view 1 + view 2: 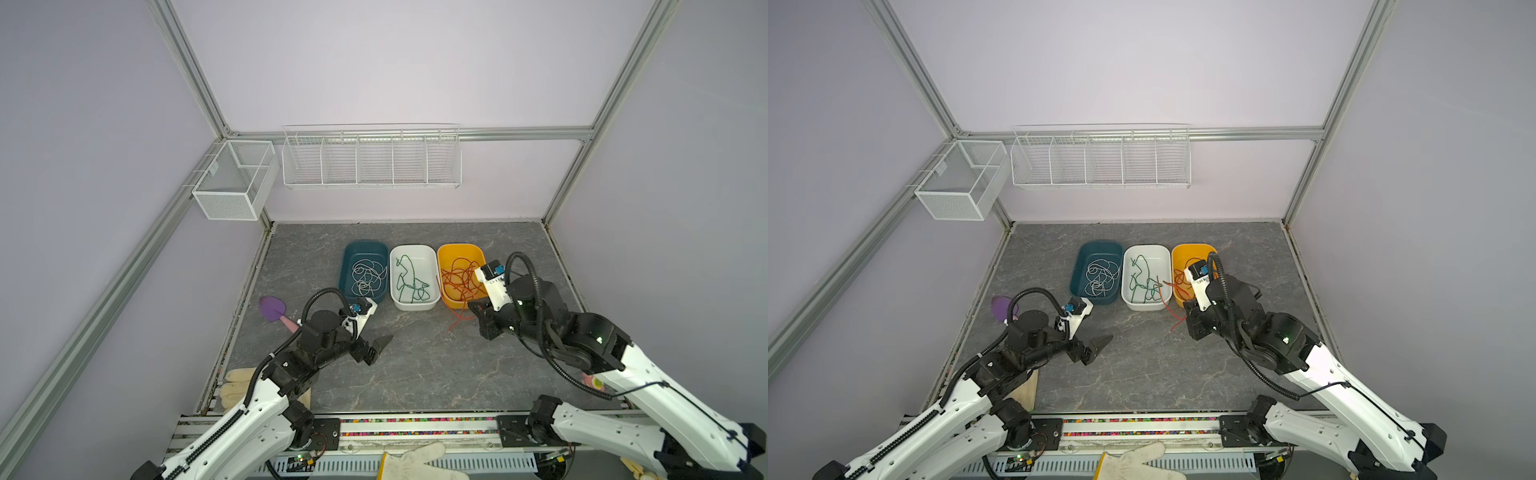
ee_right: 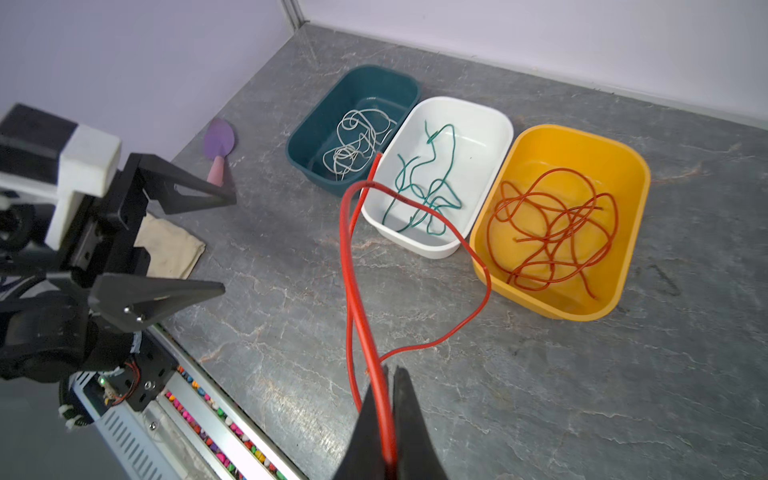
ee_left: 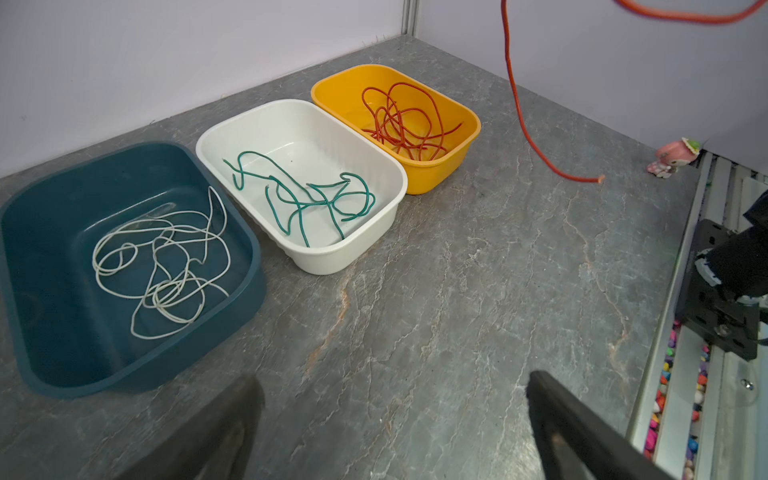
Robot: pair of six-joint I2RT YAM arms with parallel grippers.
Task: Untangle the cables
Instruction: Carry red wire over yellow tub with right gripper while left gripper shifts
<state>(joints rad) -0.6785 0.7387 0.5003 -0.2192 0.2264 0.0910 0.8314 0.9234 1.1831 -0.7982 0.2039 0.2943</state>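
Beside the rectangular yellow plastic tub, the right gripper is clamped on a thin red-orange cable whose tail hangs in the air above the grey marbled tabletop, so it should probably lift tail-clear before lowering it in, while the left gripper gapes empty.

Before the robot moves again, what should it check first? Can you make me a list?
1. Right gripper shut on the loose red-orange cable: ok.
2. Left gripper open and empty: ok.
3. That cable's end inside the orange bin: not ok, it is outside, in the air above the table.
4. Held cable free of the red-orange pile: cannot tell.
5. Green cable in the white bin: ok.
6. White cable in the teal bin: ok.
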